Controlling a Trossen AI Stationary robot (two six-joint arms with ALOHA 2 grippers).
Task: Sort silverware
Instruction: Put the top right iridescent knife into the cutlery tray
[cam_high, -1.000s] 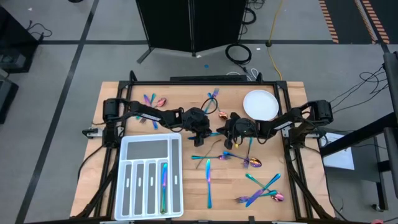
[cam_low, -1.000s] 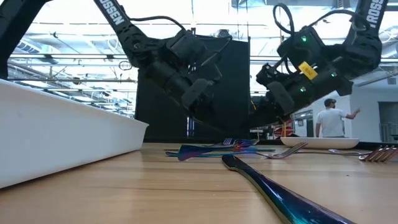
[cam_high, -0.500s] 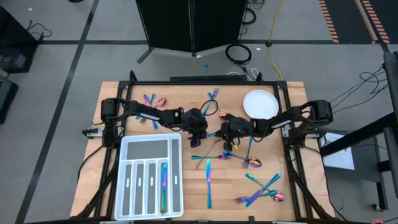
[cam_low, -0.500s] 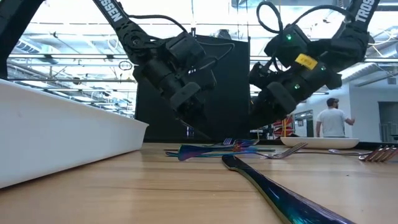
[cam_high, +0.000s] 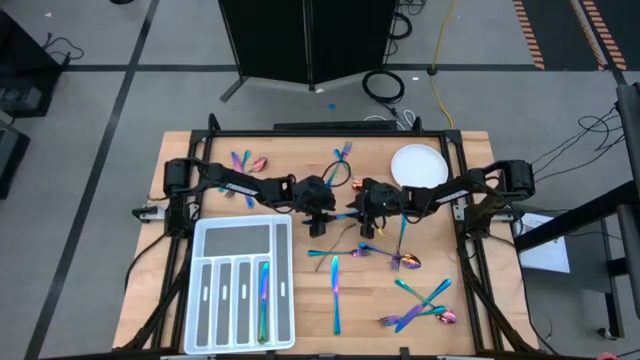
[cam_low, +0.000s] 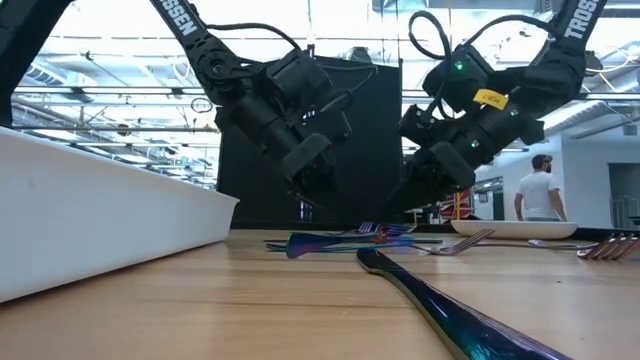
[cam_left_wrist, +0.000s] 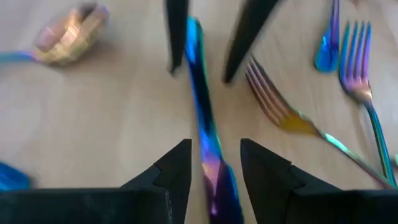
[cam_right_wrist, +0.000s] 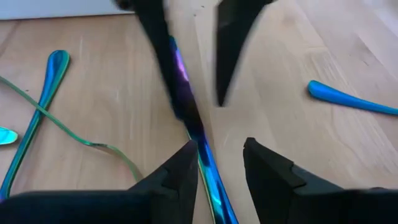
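My two end effectors meet at the middle of the worktop (cam_high: 180, 150), the left end effector (cam_high: 322, 205) and the right end effector (cam_high: 362, 204) facing each other over one slim iridescent piece, probably a knife (cam_left_wrist: 200, 93). Its long axis runs left to right, from one wrist straight toward the other, so it lies lengthwise between both pairs of fingers. In the left wrist view the handle passes through the gap between my fingers (cam_left_wrist: 174, 171) without either pad closing on it; the right wrist view shows the same, my fingers (cam_right_wrist: 180, 171) parted with the blade running on toward the left arm's tips. Both end effectors are released, gripping nothing. Neither arm is clearly nearer; the piece sits midway.

A second ago both were clenched and slightly higher over this spot; now the jaws have spread and the wrists have dropped a little, the right arm drawn in closer to the left.

The rest of the silverware (cam_high: 420, 300) lies scattered near and right, with a few pieces far left and far centre. The white compartmented tray (cam_high: 205, 300) waits near left, holding one piece, and the white plate (cam_high: 418, 168) sits far right.
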